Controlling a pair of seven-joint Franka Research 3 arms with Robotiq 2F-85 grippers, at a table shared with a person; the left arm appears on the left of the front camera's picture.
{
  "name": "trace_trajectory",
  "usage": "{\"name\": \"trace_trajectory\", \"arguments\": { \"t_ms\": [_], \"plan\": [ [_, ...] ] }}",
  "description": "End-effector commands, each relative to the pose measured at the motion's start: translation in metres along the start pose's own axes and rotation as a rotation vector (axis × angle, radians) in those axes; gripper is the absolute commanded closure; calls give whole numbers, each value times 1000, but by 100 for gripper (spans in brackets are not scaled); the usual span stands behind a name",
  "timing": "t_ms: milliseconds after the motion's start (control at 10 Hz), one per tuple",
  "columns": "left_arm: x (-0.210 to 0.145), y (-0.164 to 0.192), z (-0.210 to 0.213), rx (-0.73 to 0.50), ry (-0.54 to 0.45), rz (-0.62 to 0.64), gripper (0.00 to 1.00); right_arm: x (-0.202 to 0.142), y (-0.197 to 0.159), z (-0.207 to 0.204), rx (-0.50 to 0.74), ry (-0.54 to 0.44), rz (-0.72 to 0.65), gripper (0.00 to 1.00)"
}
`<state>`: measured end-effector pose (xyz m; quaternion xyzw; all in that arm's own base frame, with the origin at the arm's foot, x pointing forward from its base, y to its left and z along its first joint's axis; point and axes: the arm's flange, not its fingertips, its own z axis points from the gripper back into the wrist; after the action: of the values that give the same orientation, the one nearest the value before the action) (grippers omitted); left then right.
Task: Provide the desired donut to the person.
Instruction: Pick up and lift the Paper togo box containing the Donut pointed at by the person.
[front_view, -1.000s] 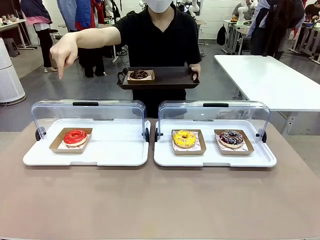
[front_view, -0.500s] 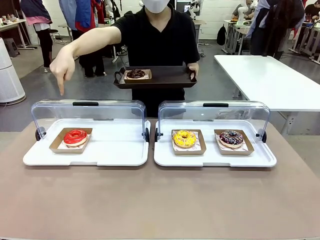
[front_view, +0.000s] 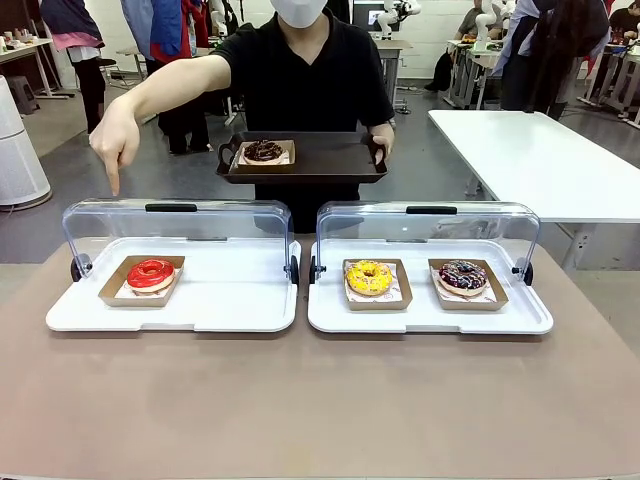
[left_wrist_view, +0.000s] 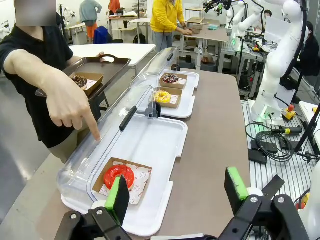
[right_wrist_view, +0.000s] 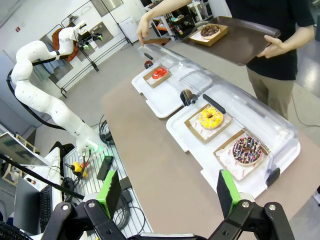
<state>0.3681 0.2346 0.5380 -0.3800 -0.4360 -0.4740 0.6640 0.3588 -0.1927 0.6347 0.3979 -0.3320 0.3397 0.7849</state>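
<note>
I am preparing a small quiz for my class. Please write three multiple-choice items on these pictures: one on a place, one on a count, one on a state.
1. How many donuts lie on the right white tray? A) one B) two C) three
2. Where is the red donut? A) right white tray B) left white tray C) neither tray
3. The two clear lids are: A) both shut B) one shut C) both open
Key: 1 B, a yellow donut and a sprinkled donut lie there; 2 B, its box sits on that tray; 3 C, both stand raised behind the donuts.
</note>
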Motion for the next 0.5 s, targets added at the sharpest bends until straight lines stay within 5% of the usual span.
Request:
{"name": "trace_trajectory", "arguments": {
  "t_ms": [0,200,400],
  "plan": [
    [-1,-2,1,-2,-15,-7,0,1,1,-1,13,-21,7,0],
    [0,0,0,0,0,0,0,1,1,-1,13,-21,7,0],
    [29,8,-25,-17,317,-50,0,1,1,-1,13,-21,7,0]
  ]
}}
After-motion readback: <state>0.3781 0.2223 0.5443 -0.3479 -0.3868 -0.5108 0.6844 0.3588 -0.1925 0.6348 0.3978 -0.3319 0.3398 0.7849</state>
